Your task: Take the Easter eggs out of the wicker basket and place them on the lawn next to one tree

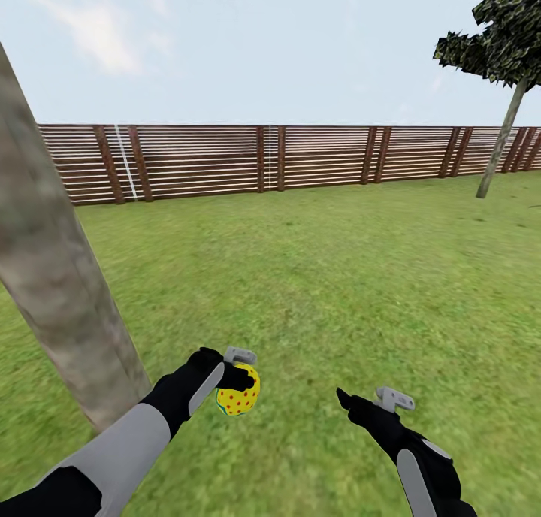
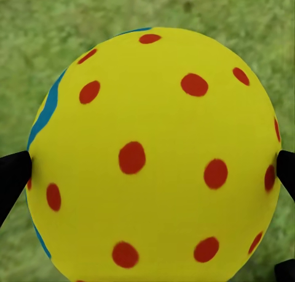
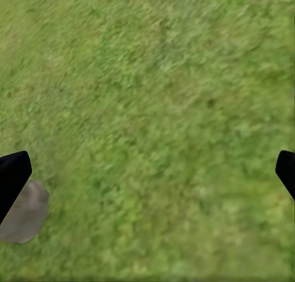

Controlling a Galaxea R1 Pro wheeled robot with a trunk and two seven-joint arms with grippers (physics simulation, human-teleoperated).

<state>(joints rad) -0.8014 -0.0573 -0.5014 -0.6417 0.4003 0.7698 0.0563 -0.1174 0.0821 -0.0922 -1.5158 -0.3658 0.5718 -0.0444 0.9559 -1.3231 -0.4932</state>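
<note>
- The left gripper point(image 1: 239, 382) is gripping one Easter egg point(image 1: 239, 398), and in the left wrist view that egg point(image 2: 153, 159) is sitting right against the camera, with a black fingertip point(image 2: 12, 177) pressing on each side of it.
- The egg is showing yellow with red dots and a blue-green stripe along one edge; it is hanging above the lawn point(image 1: 338, 276), not touching the grass.
- In the head view the held egg is hovering just beside the foot of the tree point(image 1: 52, 276), whose thick, pale grey-brown mottled trunk is leaning across the left side of the view.
- The right gripper point(image 1: 368, 403) is reaching out over bare grass, well apart from the egg; its fingers point(image 3: 12, 177) are standing wide apart at the edges of the right wrist view, holding nothing.
- A grey patch point(image 3: 24, 211) is lying on the grass beside one right fingertip; what it is cannot be told.
- A brown wooden fence point(image 1: 270, 160) of horizontal slats is closing the garden at the far side.
- A thin-trunked tree point(image 1: 503, 134) with dark foliage is standing near the fence at the right.
</note>
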